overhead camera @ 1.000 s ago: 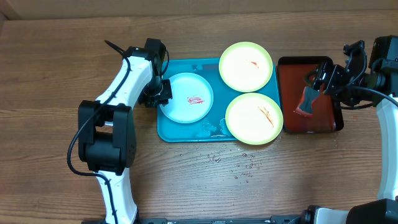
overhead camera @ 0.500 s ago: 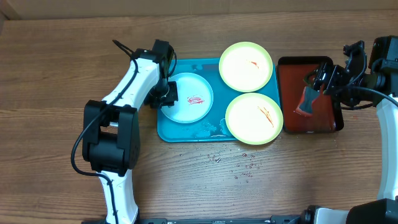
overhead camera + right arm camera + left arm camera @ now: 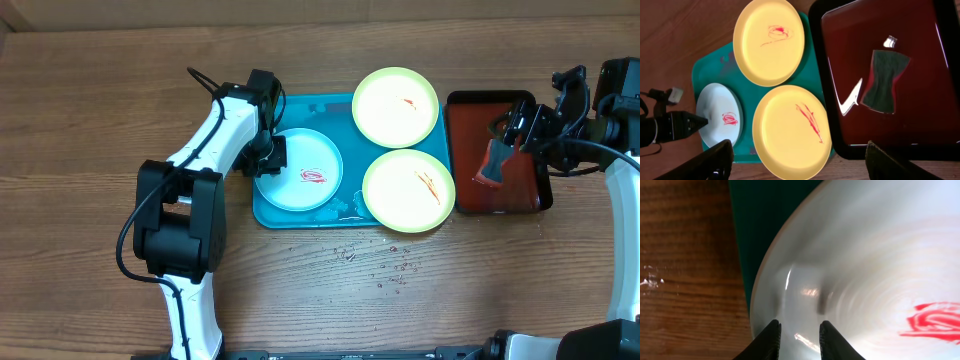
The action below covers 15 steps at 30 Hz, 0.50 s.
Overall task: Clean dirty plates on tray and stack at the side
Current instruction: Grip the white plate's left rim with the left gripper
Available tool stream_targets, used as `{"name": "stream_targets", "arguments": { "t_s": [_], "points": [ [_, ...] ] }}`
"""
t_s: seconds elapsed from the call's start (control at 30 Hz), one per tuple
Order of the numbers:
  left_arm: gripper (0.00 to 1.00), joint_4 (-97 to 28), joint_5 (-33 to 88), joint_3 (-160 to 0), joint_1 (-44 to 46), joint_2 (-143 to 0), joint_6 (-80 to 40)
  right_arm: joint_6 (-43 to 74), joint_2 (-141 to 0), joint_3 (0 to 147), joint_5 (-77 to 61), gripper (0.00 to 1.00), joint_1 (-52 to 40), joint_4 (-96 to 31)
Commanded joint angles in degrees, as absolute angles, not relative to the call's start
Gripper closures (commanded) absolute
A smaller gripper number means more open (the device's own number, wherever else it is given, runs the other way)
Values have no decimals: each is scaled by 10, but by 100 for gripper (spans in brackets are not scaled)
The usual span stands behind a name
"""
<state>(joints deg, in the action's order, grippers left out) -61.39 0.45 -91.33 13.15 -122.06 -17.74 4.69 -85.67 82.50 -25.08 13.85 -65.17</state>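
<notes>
Currently left gripper [image 3: 797, 330] is at round white blue-rimmed plate [image 3: 880, 255] on turquoise plastic tray [image 3: 300, 108]; right gripper [image 3: 799, 152] gapes empty; wiping likely next.

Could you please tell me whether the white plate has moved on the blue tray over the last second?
Yes. The white plate has slid toward the robot-side edge of the tray, leaving more bare blue behind it.
</notes>
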Motion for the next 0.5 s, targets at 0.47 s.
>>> {"name": "stream_targets", "arguments": {
  "t_s": [0.47],
  "points": [
    [53, -557, 73, -1045, 109, -1225, 66, 46, -853, 840, -249, 14, 138, -650]
  ]
}}
